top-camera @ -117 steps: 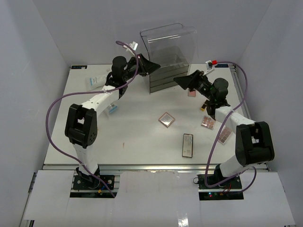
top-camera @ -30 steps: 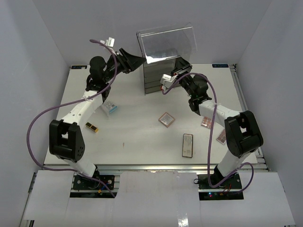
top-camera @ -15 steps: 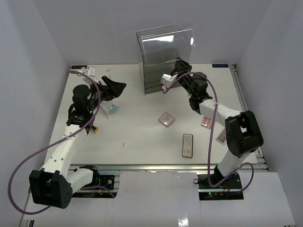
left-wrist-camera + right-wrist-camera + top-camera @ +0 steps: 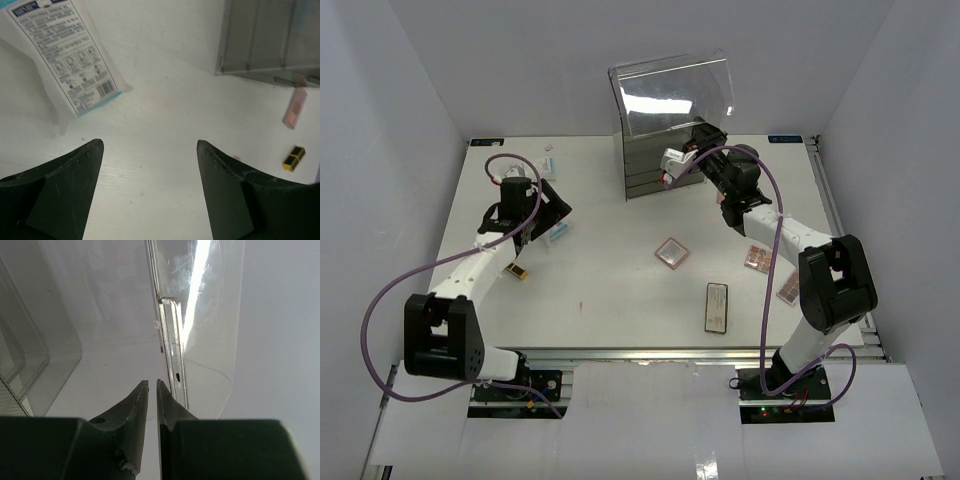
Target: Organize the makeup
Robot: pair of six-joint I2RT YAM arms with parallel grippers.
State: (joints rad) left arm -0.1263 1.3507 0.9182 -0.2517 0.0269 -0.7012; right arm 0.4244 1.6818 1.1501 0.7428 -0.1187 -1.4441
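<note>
Makeup, loose on the white worktop (image 4: 610, 300). A white-blue sachet packet (image 4: 65, 55) lies flat with its print facing up. It sits just ahead of your left tool (image 4: 149, 143) and off to one side, with no finger touching it. From above, a second sachet (image 4: 548, 163) shows near the far left corner, and a dark tube (image 4: 515, 270) lies beside the left forearm.

At mid-worktop you see a pink square palette (image 4: 671, 251). A black rectangular compact (image 4: 717, 306) lies nearer the arm bases. On the right, a second palette (image 4: 758, 258) and a third palette (image 4: 788, 288) lie close beside the right arm.

In the left wrist view, a pink strip-like item (image 4: 295, 106) and a black-and-gold tube (image 4: 293, 158) rest on the worktop in front of the acrylic drawer box (image 4: 670, 120). The box stands at the far middle of the worktop. You cannot tell what its drawers hold.

Your left tool is released: its fingers are spread wide and empty, low over bare worktop. Your right tool (image 4: 150, 387) is clenched to a sliver of a gap with nothing between its fingers. It is raised against the clear upper shell of the box and points at a seam in the panel.
</note>
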